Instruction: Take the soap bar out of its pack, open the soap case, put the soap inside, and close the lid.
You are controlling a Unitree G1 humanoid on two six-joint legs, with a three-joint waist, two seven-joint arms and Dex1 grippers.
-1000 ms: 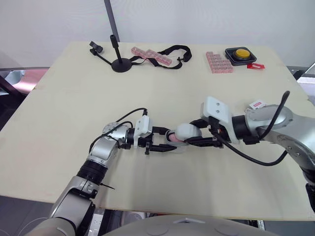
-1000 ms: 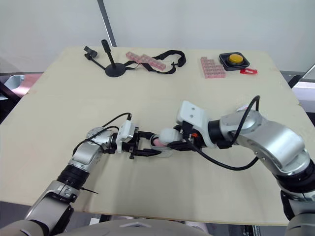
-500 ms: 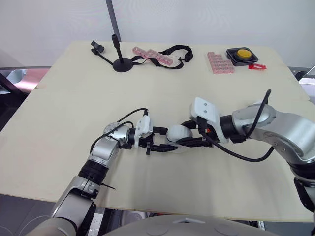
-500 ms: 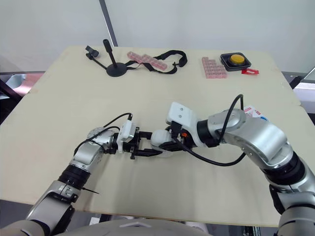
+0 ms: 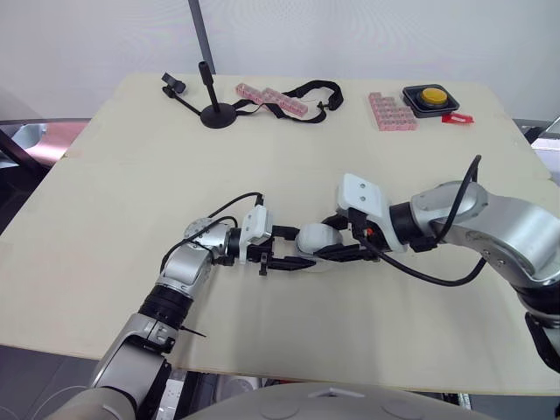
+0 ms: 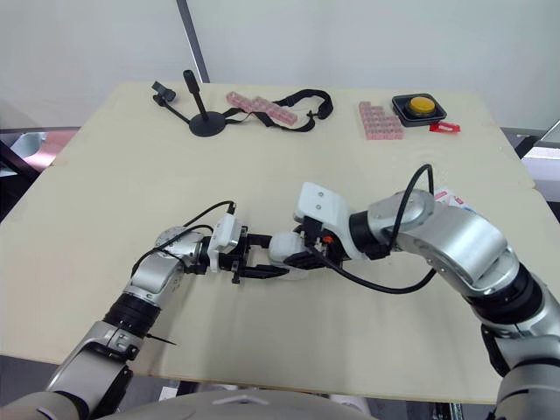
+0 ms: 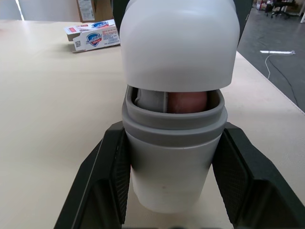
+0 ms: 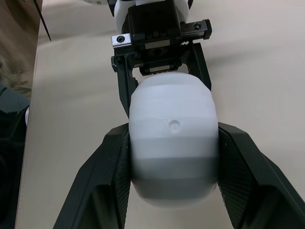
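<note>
Left gripper — fingers clamped on the grey case base, one on each side, held low at the table; whether it rests on it cannot be told. Right gripper: its fingers are clamped on the white lid, set end-on over the base's mouth. The lid is only partly on. A gap is left at the rim, and the pink soap bar shows through it, inside the base. The soap pack lies well apart on the table.

Risk, as a judgement: if the lid goes on skew, its edge could catch on the rim or the soap and jam. A hard push might shove the base back through the left fingers, leaving the case half shut.

Against a second ago, the lid has closed in on the base. The soap, then open to the head camera, is now covered from above. Half a second back — hardly any change.
</note>
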